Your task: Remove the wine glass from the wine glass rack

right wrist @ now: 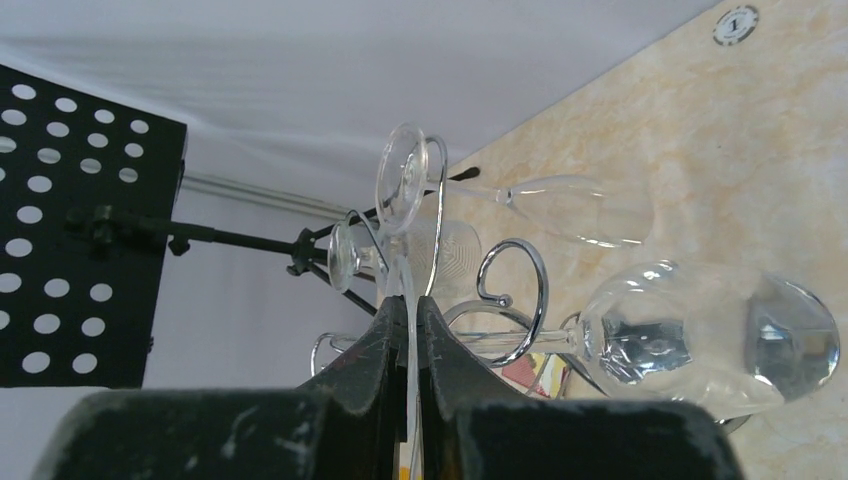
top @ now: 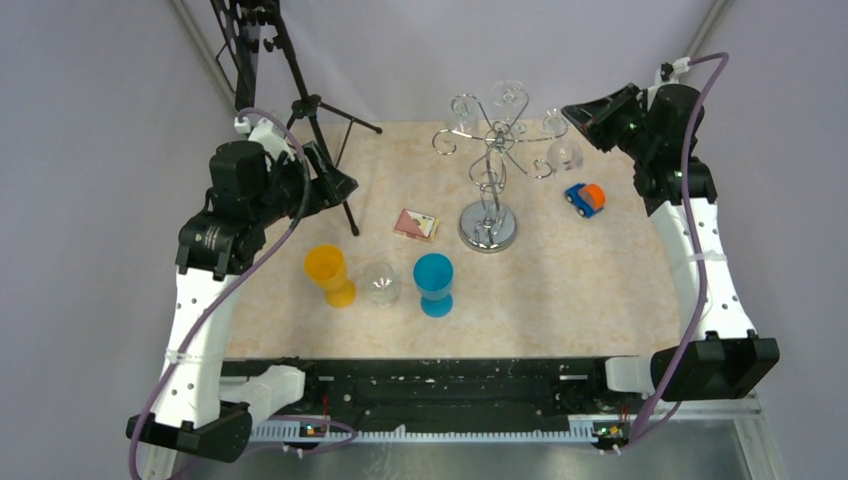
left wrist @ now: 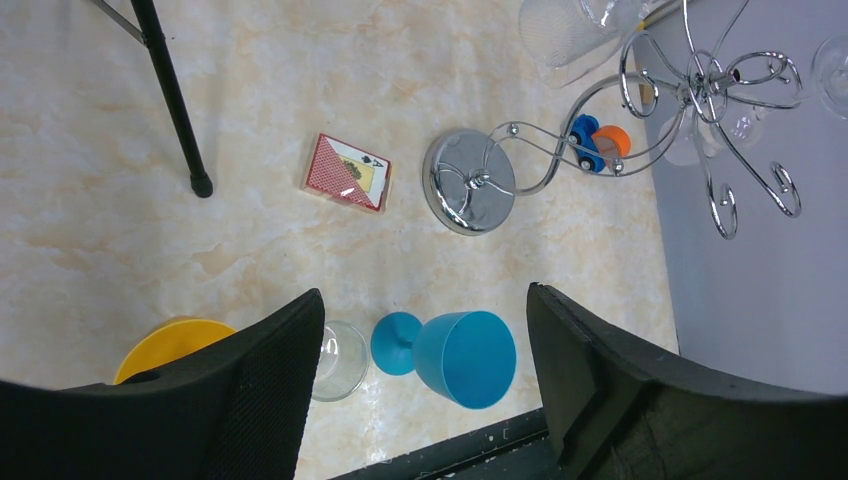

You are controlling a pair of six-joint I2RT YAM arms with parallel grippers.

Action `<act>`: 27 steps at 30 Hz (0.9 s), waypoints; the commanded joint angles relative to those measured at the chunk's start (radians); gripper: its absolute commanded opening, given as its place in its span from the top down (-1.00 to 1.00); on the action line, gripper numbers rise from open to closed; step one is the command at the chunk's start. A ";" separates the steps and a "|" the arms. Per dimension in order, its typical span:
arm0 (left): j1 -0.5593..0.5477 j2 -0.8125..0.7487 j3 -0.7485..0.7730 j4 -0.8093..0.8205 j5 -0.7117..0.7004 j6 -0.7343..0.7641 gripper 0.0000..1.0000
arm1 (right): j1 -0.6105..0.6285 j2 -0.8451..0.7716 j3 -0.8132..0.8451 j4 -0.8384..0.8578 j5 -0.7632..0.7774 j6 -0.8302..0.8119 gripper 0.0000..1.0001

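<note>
Holding right gripper (right wrist: 405,310) up against the wine glass rack (top: 490,150), fingers pressed together.
Holding closed tips on the stem of the wine glass (right wrist: 700,345), hanging from a curled arm on the right side of the rack; pinching the clear glass stem running between the tips. Standing at far middle of table (top: 620,290), behind a blue cup (top: 434,283), near a toy car (top: 584,198). Hanging left gripper (top: 335,182) well apart over the left side, fingers spread wide, gripping nothing.
</note>
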 commanded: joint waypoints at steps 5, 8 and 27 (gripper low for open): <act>0.005 -0.021 0.001 0.030 0.000 -0.003 -0.54 | -0.010 -0.055 -0.025 0.137 -0.106 0.075 1.00; 0.005 -0.022 0.001 0.031 0.002 -0.003 -0.54 | -0.010 -0.047 -0.045 0.173 -0.112 0.087 1.00; 0.005 -0.043 0.007 0.019 -0.087 0.014 -0.61 | -0.010 0.074 -0.038 0.388 -0.094 0.156 1.00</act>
